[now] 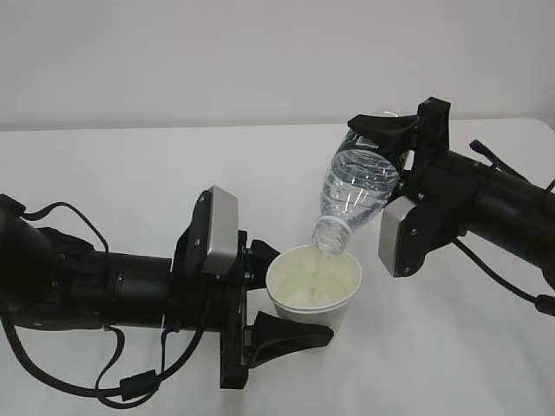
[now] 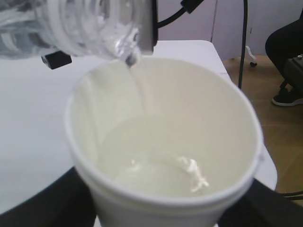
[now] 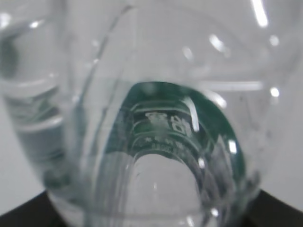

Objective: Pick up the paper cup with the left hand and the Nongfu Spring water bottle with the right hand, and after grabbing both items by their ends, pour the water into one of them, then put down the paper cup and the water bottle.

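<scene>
With the left pincer (image 1: 290, 299) clamped around the cup (image 1: 312, 286) at the surface's (image 1: 130, 173) middle and the right pincer (image 1: 395, 139) gripping the bottle (image 1: 355, 191) tipped from 1 o'clock, any sideways drift would spill water (image 2: 156, 170) past the rim.

Even bright diffuse light, soft shadows, bottle (image 3: 156, 142) blurred close up with glare streaks, cup (image 2: 165, 156) slightly soft

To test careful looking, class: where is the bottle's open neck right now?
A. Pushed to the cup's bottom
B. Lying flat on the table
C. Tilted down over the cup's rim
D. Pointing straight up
C: the water bottle slants neck-down just above the paper cup, with water pooled inside.
</scene>
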`<action>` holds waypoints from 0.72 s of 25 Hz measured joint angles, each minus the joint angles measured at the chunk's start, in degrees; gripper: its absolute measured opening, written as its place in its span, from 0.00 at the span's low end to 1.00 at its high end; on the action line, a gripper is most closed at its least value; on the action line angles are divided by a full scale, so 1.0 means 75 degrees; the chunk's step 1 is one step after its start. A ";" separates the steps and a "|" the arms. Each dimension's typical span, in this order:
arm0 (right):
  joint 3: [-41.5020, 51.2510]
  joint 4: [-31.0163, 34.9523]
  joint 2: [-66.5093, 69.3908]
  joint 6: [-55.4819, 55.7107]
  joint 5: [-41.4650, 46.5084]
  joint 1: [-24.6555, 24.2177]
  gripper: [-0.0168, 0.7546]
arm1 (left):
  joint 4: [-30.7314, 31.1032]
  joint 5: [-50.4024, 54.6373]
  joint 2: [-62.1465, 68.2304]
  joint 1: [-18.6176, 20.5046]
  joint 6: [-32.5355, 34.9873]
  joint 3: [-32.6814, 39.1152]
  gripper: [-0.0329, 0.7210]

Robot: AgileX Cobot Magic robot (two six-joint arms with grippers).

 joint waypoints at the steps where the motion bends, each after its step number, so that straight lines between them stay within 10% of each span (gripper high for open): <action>1: 0.0000 0.0000 0.0000 0.0000 0.0000 0.0000 0.58 | 0.0000 0.0000 0.0000 0.0000 0.0000 0.0000 0.68; 18: 0.0000 0.0000 0.0000 -0.0216 -0.0012 0.0000 0.58 | 0.0000 0.0000 0.0000 0.0000 0.0000 0.0000 0.68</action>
